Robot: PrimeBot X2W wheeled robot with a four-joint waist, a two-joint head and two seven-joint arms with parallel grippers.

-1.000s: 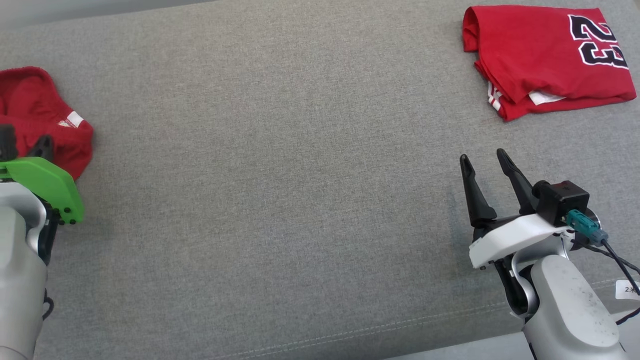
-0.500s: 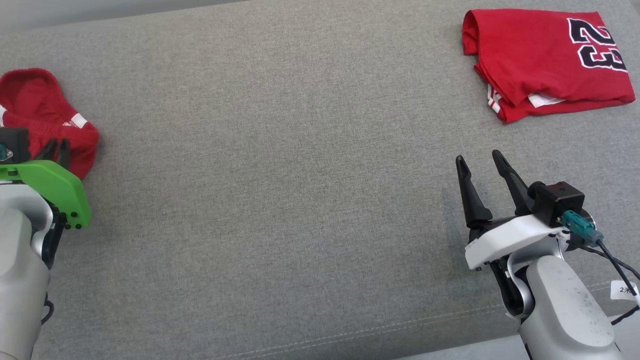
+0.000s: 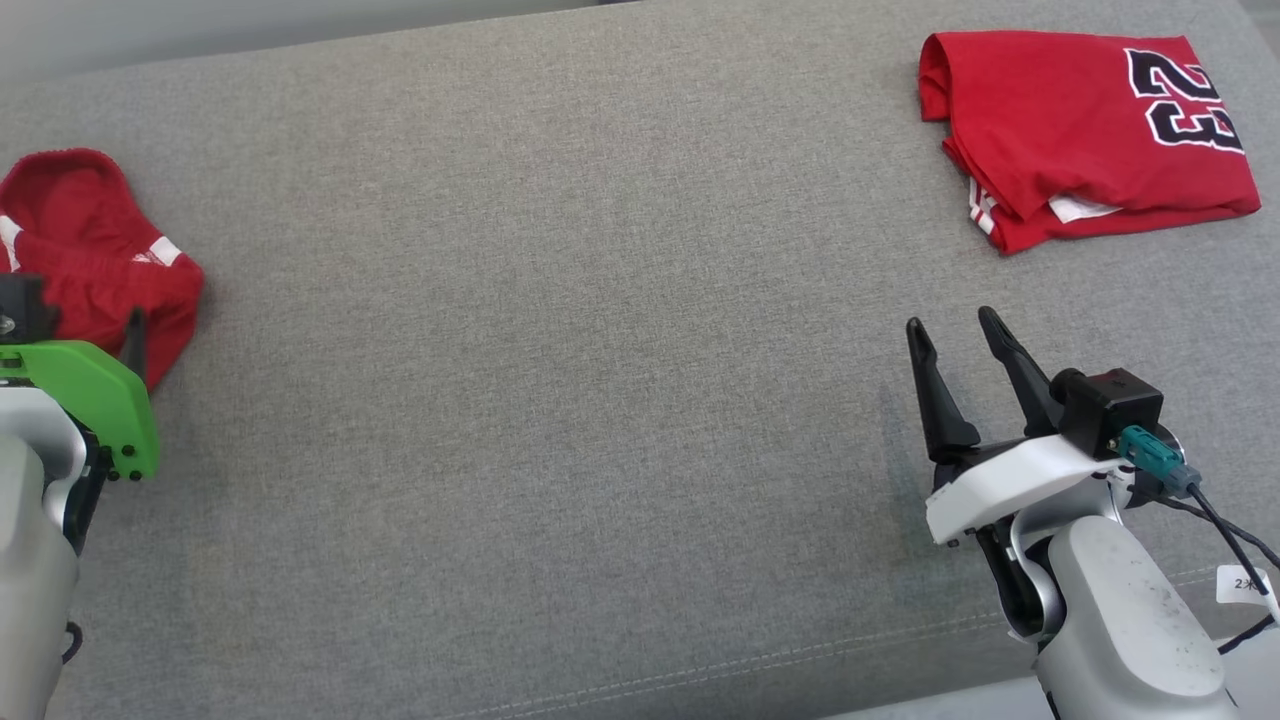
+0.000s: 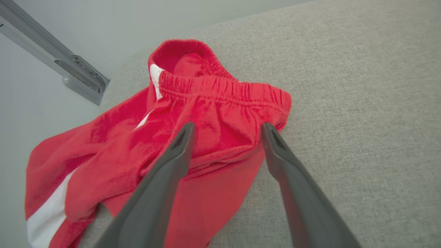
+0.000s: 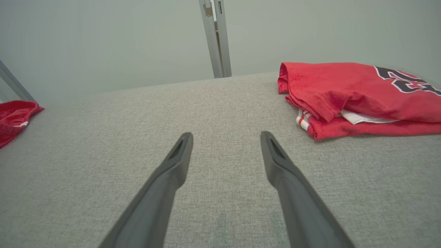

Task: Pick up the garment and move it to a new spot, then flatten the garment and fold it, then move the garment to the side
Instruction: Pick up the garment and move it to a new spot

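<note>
Pickup stage, by the look of it: left gripper (image 4: 226, 128) w/ fingers apart, tips over the crumpled red shorts (image 4: 213, 103) just below the waistband, nothing clamped, contact unclear; right gripper (image 3: 949, 322) also spread, idle above bare grey cushion (image 3: 560, 350), well apart from both garments. Shorts at cushion's far-left edge; folded red jersey (image 3: 1080, 120) at far-right corner, prob finished with. Next, likely: drop left tips into the fabric, pinch a thick bunch nr the waistband, lift clear, carry toward the open middle.
</note>
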